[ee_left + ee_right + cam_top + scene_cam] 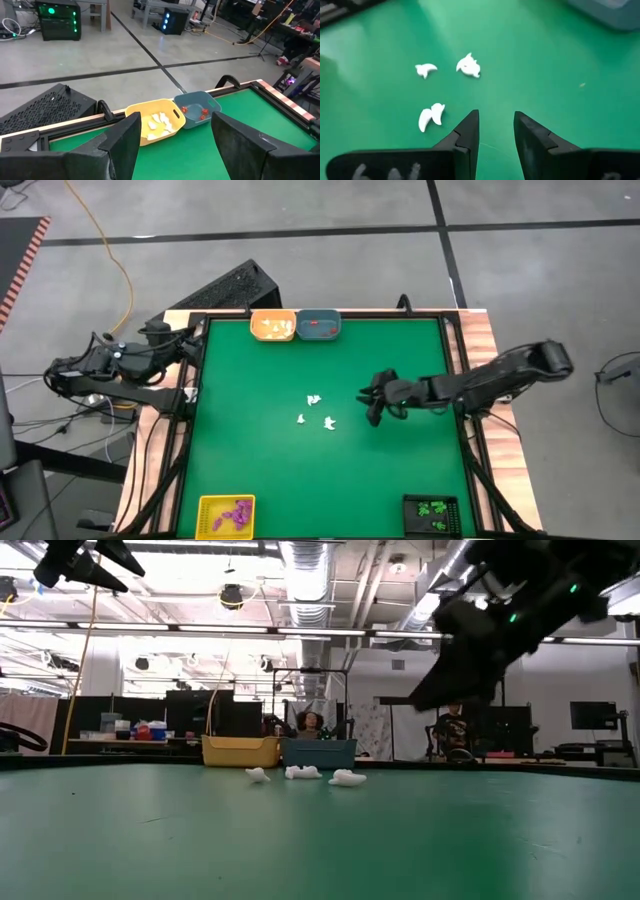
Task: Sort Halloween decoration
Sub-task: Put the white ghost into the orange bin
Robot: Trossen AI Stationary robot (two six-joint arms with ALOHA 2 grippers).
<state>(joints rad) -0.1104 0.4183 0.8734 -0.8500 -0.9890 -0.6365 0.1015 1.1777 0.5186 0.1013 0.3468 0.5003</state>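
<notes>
Surface: green table top (260,470), wood-edged, on grey concrete floor.
Background: open workshop seen in low view, ceiling lights, desks, a seated person behind the far trays.
Right arm: reaches in from the right edge, right gripper (374,408) raised above the table, just right of the loose white pieces; dark against the ceiling in low view (445,690).
Right claw state: jaws part open with a narrow gap, nothing between them; fingertips (470,122) still short of the white pair.
Left arm: parked off the table's left edge near the far corner, left gripper (185,340) aimed across the far edge.
Left claw state: fingers (125,137) spread wide, empty.
Far trays: orange tray (254,326) holding white pieces, touching the blue tray (337,326) holding a few red pieces; both at the far edge, centre.
Near trays: yellow tray (207,520) with purple pieces at the near-left corner; black tray (410,518) with green pieces at the near-right corner.
Halloween decoration: three white trinkets (315,399) loose on the table middle, a little apart from each other; in the right wrist view a curved piece (425,69), a chunkier piece (468,65) and a pair touching (431,116).
</notes>
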